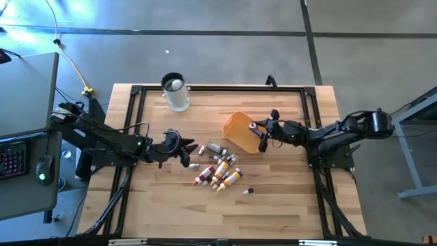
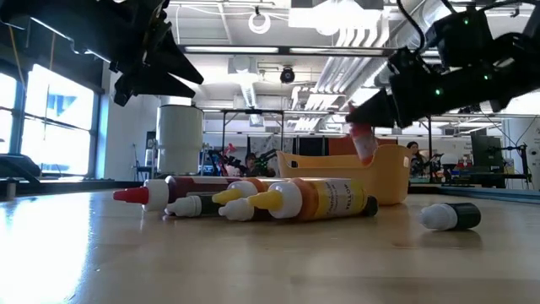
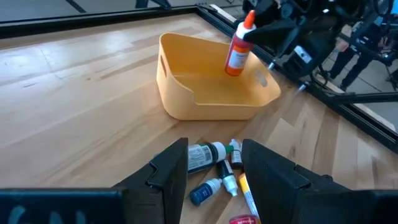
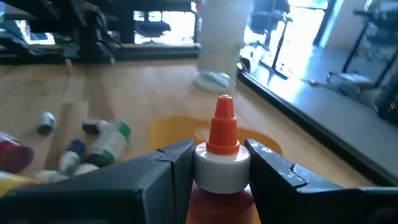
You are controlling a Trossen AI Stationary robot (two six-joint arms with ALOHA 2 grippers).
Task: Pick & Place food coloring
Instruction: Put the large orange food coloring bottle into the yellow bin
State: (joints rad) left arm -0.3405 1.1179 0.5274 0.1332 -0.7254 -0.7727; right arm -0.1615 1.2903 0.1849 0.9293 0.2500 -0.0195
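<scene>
A red-bodied food coloring bottle point(image 3: 237, 53) with a white collar and red cap hangs over the orange-yellow tray point(image 1: 237, 130), with my right gripper point(image 1: 263, 131) shut on it. Several more food coloring bottles point(image 1: 220, 169) lie on their sides in a heap on the wooden table, near the tray. A small dark one point(image 2: 451, 216) lies apart from them. My left gripper point(image 1: 186, 149) hovers open just left of the heap, nothing between its fingers point(image 3: 171, 165). My right gripper pinches the bottle's white collar point(image 4: 222, 168), just under the red cap, between its two fingers. The fingers reach in nearly level from the table's right side. The bottle stays roughly upright, cap up and slightly tilted. Its body point(image 2: 364, 145) hangs clear above the tray.
A tall whitish canister point(image 1: 175, 92) stands at the table's far edge, left of the tray. A black frame point(image 1: 308, 116) runs around the table top. Bare wood lies along the near edge and at the far left.
</scene>
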